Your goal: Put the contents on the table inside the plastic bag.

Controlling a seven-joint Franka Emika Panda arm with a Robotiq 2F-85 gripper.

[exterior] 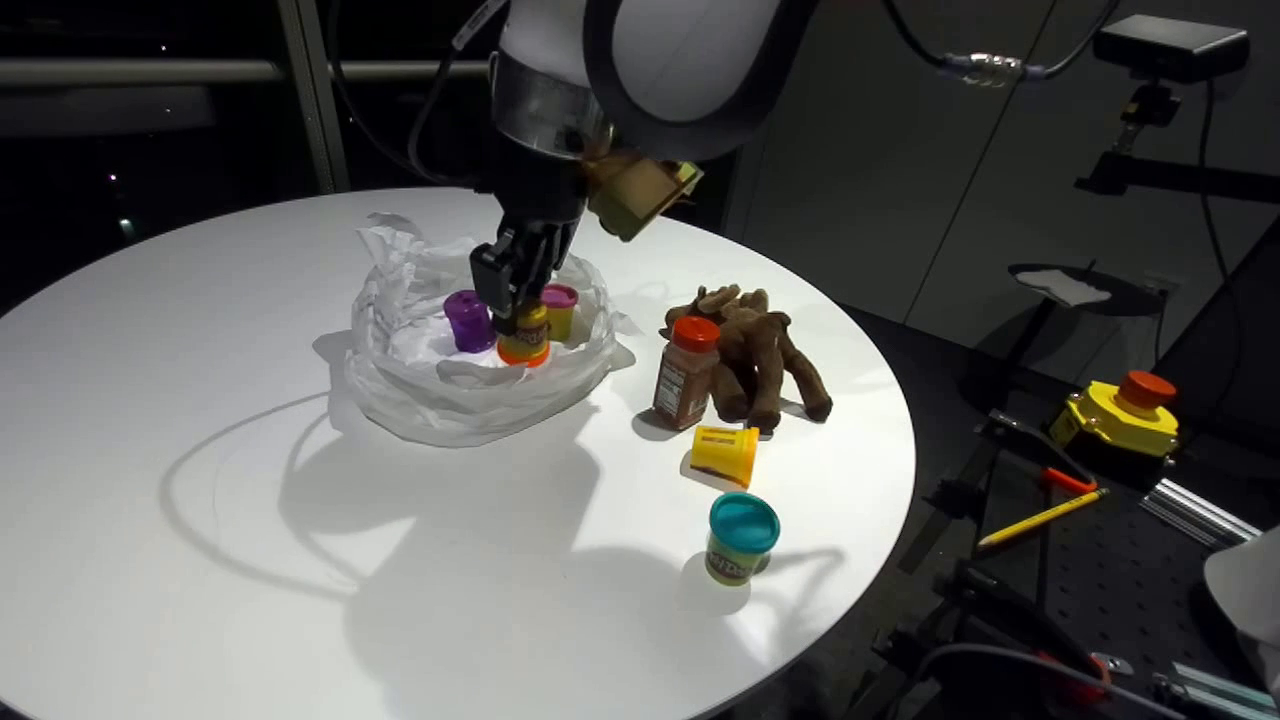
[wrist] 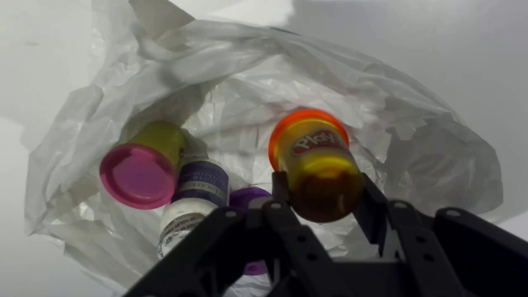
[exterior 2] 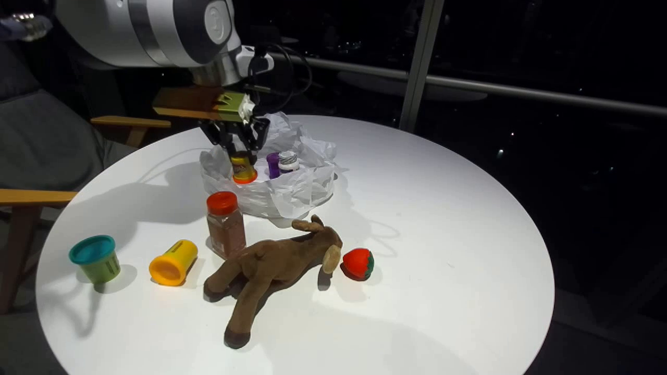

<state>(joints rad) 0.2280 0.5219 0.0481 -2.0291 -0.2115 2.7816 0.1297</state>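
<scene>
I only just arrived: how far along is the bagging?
Apparently done: purple container, pink-lidded tub and white bottle, all inside the plastic bag. In hand: a lid-down yellow tub, held by the gripper within the bag's opening. Left, on the table: teal-lidded tub, tipped yellow tub, red-capped jar, brown plush toy, strawberry.

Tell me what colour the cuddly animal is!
The cuddly animal is brown, clearest in an exterior view.

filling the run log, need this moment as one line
gripper: closed on lid-down yellow tub | place: inside plastic bag | outside bag: teal-lidded tub, side-lying yellow tub, jar, plush toy, strawberry
</scene>
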